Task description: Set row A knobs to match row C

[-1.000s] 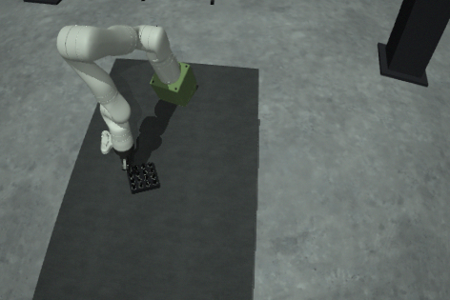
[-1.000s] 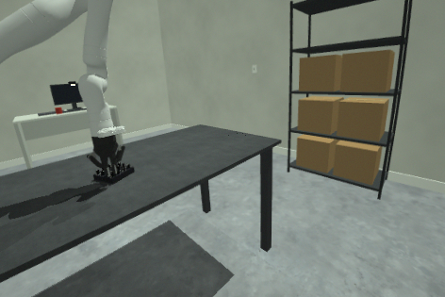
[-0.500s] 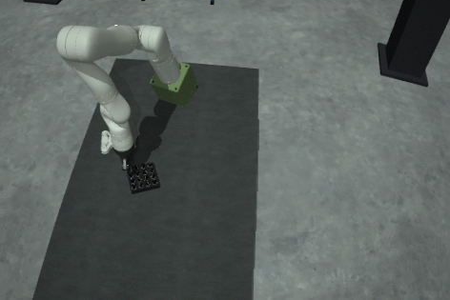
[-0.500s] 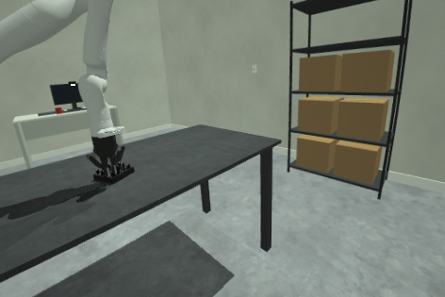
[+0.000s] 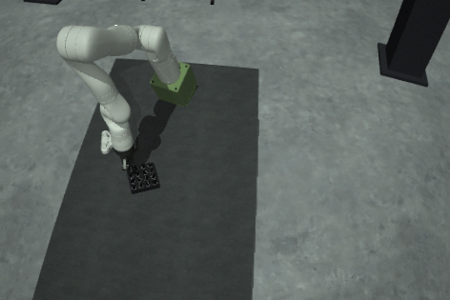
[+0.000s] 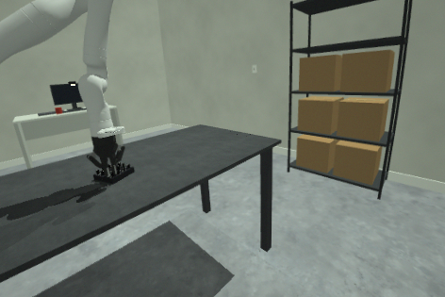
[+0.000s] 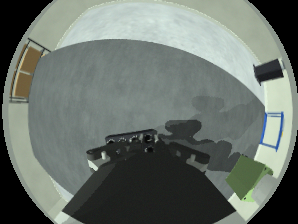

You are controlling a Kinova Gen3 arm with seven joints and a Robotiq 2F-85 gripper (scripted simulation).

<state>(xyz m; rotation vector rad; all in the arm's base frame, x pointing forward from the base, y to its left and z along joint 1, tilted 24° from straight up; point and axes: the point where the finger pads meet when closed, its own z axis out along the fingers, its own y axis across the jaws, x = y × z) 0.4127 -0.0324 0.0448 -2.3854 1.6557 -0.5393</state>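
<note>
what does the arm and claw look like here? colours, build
Arm: smooth off-white rounded tube links with faint seam rings at the joints, no loose cables visible. It rises from a green block base. A white wrist collar sits above the black claw, whose dark finger linkages splay outward. No markings legible.
</note>
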